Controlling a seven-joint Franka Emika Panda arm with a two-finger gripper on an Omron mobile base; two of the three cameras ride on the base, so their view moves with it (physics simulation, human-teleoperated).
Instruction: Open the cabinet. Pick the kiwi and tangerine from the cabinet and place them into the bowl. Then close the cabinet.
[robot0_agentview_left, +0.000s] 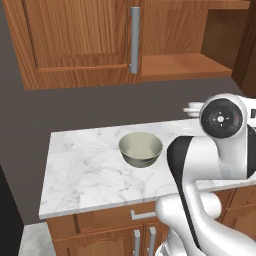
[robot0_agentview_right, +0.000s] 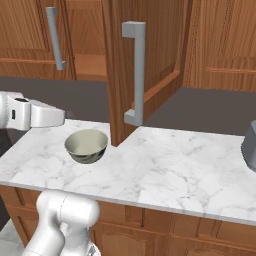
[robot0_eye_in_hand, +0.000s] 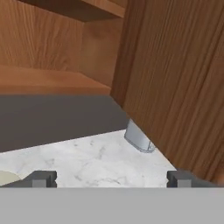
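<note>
Cabinet (robot0_agentview_right: 145, 70): top of frame, right door swung open over the marble counter (robot0_agentview_right: 190, 165). Bowl (robot0_agentview_left: 140, 148): centre frame on counter, empty. Gripper (robot0_eye_in_hand: 111, 179): fingers wide apart, holding nothing, bottom edge of hand view.

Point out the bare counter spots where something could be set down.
The marble counter is bare right of the bowl, up to a grey object at the far right edge. In front of the bowl and to its left it is bare too. Tightest spot: behind the bowl, where the open cabinet door hangs over the counter.
</note>
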